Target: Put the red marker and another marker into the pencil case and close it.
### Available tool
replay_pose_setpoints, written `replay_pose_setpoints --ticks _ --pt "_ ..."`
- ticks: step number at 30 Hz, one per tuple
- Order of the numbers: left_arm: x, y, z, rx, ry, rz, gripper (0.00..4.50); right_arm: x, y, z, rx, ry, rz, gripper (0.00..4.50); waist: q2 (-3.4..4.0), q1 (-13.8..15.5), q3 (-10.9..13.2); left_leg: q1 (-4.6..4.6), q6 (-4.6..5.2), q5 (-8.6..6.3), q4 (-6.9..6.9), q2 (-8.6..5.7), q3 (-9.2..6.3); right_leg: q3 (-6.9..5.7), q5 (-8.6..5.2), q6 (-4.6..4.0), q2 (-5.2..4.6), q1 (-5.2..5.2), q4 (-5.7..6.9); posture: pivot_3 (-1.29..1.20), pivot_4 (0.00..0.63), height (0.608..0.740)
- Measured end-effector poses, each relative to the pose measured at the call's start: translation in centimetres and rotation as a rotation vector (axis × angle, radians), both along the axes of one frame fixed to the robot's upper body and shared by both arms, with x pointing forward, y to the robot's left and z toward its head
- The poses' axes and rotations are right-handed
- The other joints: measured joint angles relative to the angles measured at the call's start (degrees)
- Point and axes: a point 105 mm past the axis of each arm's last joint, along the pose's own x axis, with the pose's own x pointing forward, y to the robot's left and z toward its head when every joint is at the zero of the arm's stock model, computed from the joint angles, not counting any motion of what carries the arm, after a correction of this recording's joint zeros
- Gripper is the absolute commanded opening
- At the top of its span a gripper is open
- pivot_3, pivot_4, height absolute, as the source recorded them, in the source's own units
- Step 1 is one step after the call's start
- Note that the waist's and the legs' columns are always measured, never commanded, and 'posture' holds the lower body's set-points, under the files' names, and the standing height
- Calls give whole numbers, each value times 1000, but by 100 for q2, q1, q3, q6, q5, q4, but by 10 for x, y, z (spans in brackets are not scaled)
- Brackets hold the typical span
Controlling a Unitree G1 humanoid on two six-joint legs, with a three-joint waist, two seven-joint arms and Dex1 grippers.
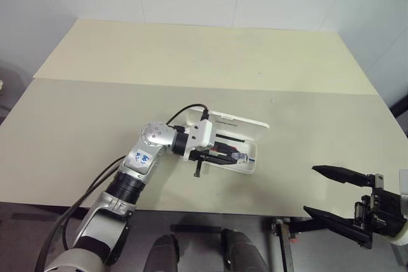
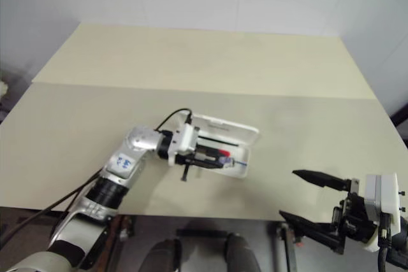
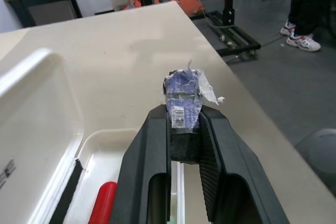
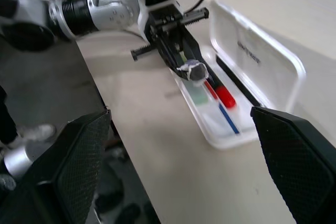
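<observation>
Holding a marker [image 3: 184, 98] with a bluish, paper-wrapped end clenched in our left tool [image 1: 220, 155] over the open pencil case [image 1: 245, 125], we aim to drop it beside the red marker [image 4: 223, 95] already inside; our right tool [image 1: 338, 205] waits released off the worktop [image 1: 95, 119].

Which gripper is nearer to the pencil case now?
The left. The left gripper hangs over the tray of the open pencil case, shut on a small wrapped object. The right gripper is open, off the table's near edge.
</observation>
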Motion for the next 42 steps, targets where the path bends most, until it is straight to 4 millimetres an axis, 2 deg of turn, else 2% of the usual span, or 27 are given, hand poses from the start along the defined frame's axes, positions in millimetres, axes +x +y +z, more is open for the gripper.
replay_pose_setpoints --ticks 10,18,29,41,42 --pt "16 -14 -10 56 -94 45 347 9 8 0 11 -50 -51 4500 0 11 0 -5 -1 -1 -3 -1 -2 -1 0 1 0 0 -7 0 150 740" --pt "17 -23 -12 58 -106 21 347 1 3 -7 3 -16 -62 4500 0 16 0 -5 0 -1 -5 -2 -4 -2 1 2 0 3 -11 0 150 740" --pt "14 -29 -19 85 -134 3 347 0 1 -8 5 -20 -85 4500 0 10 0 -2 0 -1 -5 -2 -4 -1 1 2 0 7 -16 0 150 740" --pt "18 -30 -22 103 -145 21 4349 5 -1 -7 9 -43 -127 4500 0 7 0 -2 -1 -2 -5 -2 -4 -2 2 4 0 11 -23 0 150 740" --pt "18 -30 -22 102 -144 20 4460 6 -1 -6 8 -50 -130 4500 0 9 0 -2 -1 -2 -5 -2 -4 -2 2 4 0 11 -23 0 150 740"
